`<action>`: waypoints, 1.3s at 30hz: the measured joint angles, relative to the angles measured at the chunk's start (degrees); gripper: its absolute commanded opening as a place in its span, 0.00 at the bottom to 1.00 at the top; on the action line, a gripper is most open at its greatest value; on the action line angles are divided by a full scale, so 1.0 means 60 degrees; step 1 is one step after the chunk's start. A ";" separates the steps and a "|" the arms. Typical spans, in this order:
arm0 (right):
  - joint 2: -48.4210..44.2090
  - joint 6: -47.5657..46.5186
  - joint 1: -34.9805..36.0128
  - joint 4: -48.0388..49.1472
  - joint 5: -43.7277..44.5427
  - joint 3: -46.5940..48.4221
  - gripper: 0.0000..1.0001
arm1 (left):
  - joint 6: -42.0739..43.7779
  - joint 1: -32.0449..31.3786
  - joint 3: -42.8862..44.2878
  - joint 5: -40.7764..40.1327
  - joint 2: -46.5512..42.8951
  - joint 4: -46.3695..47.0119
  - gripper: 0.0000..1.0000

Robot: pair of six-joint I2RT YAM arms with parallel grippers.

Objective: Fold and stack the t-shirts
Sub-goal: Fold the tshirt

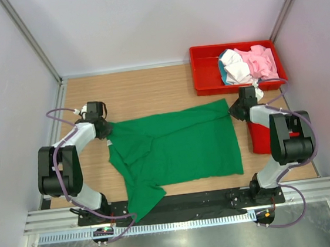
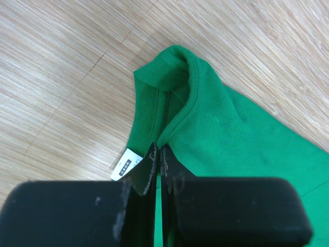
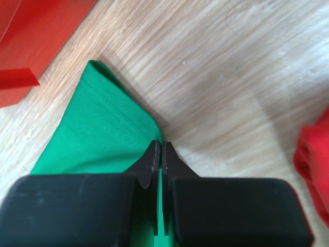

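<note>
The bright green t-shirt (image 1: 179, 148) lies spread on the wooden table, one sleeve hanging over the near edge. My left gripper (image 1: 108, 129) is shut on its collar edge at the left; the left wrist view shows the jaws (image 2: 159, 149) pinching the green cloth (image 2: 231, 134) beside a white label (image 2: 126, 165). My right gripper (image 1: 233, 111) is shut on the shirt's far right corner; the right wrist view shows the jaws (image 3: 158, 146) closed on the green hem (image 3: 97, 128). A red t-shirt (image 1: 259, 136) lies by the right arm and also shows in the right wrist view (image 3: 313, 154).
A red plastic tray (image 1: 204, 72) stands at the back right, holding crumpled pink (image 1: 261, 60), white (image 1: 239, 68) and teal (image 1: 222, 70) shirts. Its corner shows in the right wrist view (image 3: 31, 31). White walls enclose the table on three sides.
</note>
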 measured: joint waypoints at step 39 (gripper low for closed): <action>-0.0947 -0.1180 0.0135 -0.1727 -0.0688 -0.0317 0.55 | 0.0106 -0.0007 0.0306 0.1249 -0.3031 -0.1330 0.79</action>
